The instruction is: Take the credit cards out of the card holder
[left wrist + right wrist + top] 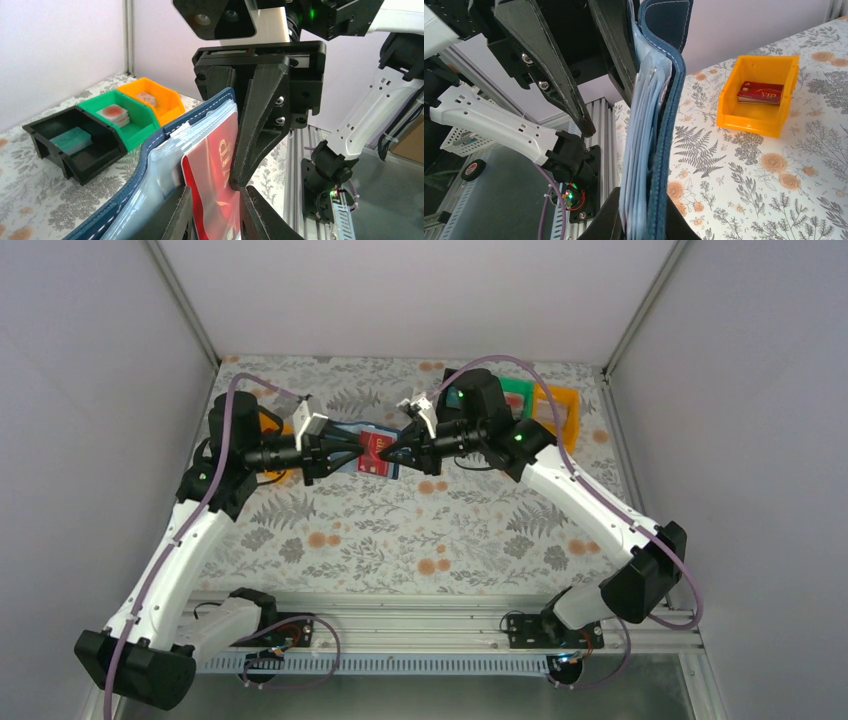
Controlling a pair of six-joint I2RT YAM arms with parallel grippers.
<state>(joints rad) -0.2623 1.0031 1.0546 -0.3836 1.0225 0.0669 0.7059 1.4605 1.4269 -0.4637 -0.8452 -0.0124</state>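
Note:
The navy card holder [349, 431] hangs above the table's back middle, between my two grippers. My right gripper [392, 453] is shut on its far edge; in the right wrist view the folded holder [665, 100] stands edge-on between the jaws of that gripper [644, 222]. A red credit card [214, 167] sticks out of the holder's pale blue sleeves [150, 175]. My left gripper [215, 202] is partly open around the card, with a finger on each side. One finger [262, 130] of the right gripper presses on the card's face.
A black bin [55, 137], a green bin [100, 107] and an orange bin [172, 102] stand in a row at the back right, each holding cards. Another orange bin [729, 107] at the back left holds a red card [760, 92]. The cell's walls are close.

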